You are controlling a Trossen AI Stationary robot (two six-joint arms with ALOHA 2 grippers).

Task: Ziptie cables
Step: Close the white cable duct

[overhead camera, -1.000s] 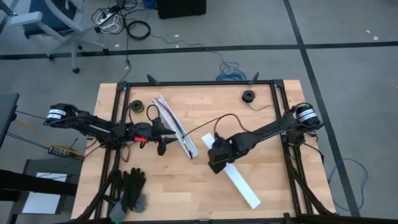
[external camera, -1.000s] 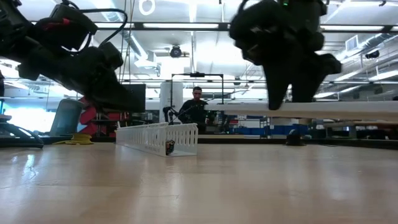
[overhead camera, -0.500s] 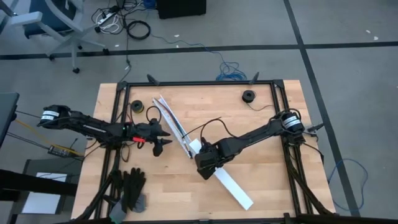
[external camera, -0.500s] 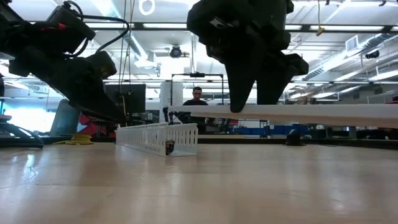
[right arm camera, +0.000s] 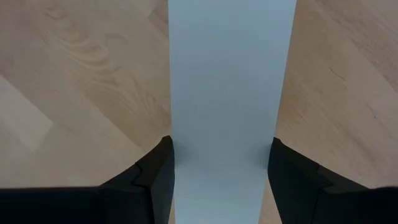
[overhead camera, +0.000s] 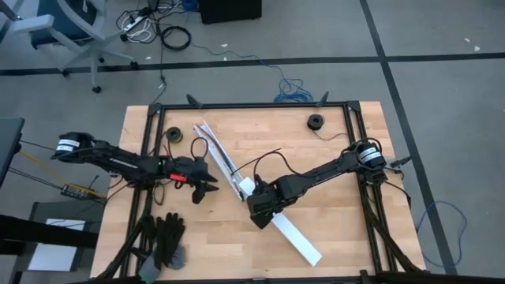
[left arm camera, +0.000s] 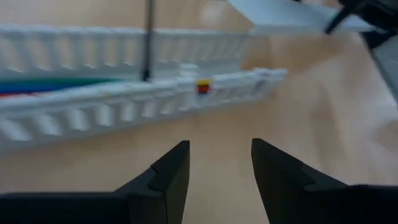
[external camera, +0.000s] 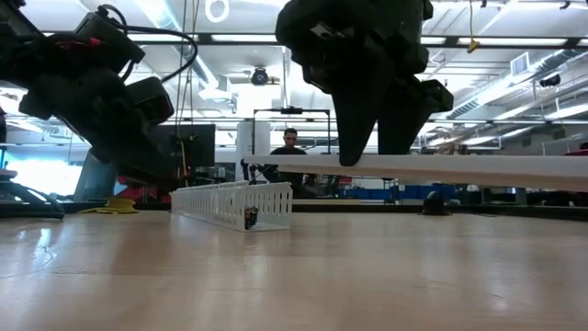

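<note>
Lying blurred, cables [left arm camera: 56, 84] show teal, red.

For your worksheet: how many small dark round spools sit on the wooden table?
2: one small dark round spool near the table's far left corner, another near the far right edge. Others may be hidden beneath the arms.

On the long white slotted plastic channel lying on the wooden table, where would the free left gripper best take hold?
Probably across a side wall of the long white slotted plastic channel, near its end, coming from the left gripper's own side. The thin upright wall suits the open fingers; the right gripper holds the flat white strip at the other side.
</note>
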